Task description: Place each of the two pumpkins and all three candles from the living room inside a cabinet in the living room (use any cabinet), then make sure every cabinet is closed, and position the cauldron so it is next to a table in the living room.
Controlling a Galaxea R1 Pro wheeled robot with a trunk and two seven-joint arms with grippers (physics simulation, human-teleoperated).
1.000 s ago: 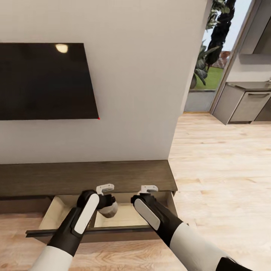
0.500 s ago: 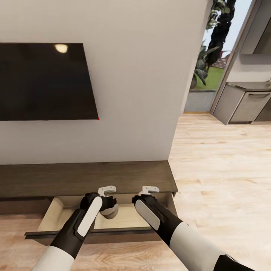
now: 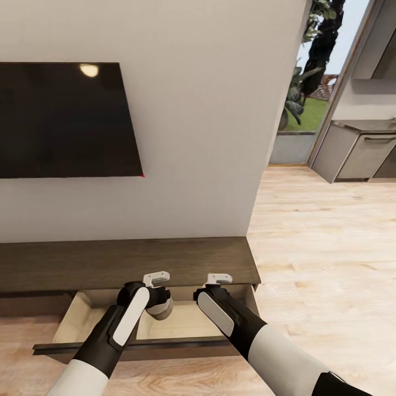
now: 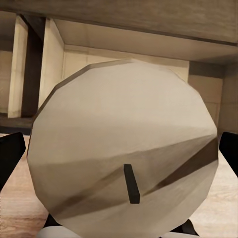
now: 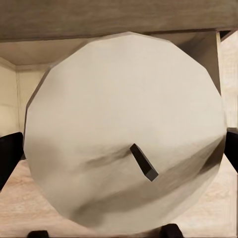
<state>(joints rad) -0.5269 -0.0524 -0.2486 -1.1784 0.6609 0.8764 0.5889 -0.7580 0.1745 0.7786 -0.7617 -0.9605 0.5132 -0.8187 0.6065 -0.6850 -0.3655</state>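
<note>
two candles over the open drawer: release risks

since a second ago the view has tilted a little, so the drawer front sits lower in the head view; that is partly camera motion, but the drawer has also slid out a little farther. the left arm has eased slightly to the right, and the candle in the left gripper (image 3: 158, 297) now hangs a touch deeper over the drawer.

findings, head view: the cabinet (image 3: 126, 261) stands against the far wall under the television (image 3: 66, 118), its right-hand drawer (image 3: 181, 322) pulled out toward me, beige floor exposed. left candle (image 3: 160, 309) shows below the left wrist, over the drawer's middle. right gripper (image 3: 219, 286) hovers over the drawer's far right corner.

findings, wrist views: each camera looks onto a pale faceted candle end with a dark wick, left (image 4: 121, 151) and right (image 5: 126, 141), with dark fingers (image 4: 11, 153) at either side of the left one. i judge both grippers clamped on a candle.

risks, as judgement:
- both candles sit close under the cabinet's top edge; a lift or a push farther in could knock them against it and twist them in the grip.
- released from this height, a stubby cylinder may land on its side and roll within the drawer.
- right candle is near the drawer's right wall; release there could catch the rim.
- drawer must still be shut afterwards.
</note>
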